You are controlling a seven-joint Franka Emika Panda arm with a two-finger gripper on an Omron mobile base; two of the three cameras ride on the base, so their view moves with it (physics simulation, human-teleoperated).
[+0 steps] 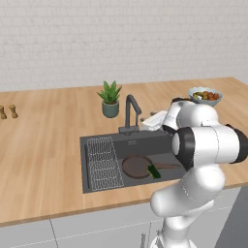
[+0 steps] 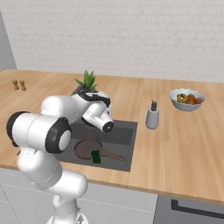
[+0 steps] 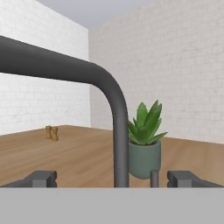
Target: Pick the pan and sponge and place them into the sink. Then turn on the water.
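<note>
The dark pan [image 1: 137, 166] [image 2: 85, 149] lies flat in the sink [image 1: 145, 144] [image 2: 123, 131], its handle pointing right. The dark green sponge [image 1: 153, 171] [image 2: 96, 156] rests on the pan's near edge, by the handle. My gripper [image 3: 114, 179] is open at the dark gooseneck faucet [image 1: 131, 112] [image 3: 118, 131], just to its right, above the sink's back edge. The faucet's upright pipe stands between my two fingertips [image 3: 41, 178], and a short lever stub shows beside it. Water is out of view.
A wire grid rack [image 1: 103, 163] fills the sink's left side. A potted plant [image 1: 110, 99] [image 3: 144, 144] stands behind the faucet. On the counter are a soap dispenser [image 2: 152, 115], a bowl of food [image 1: 205, 95] [image 2: 187, 99] and two small shakers [image 1: 7, 111].
</note>
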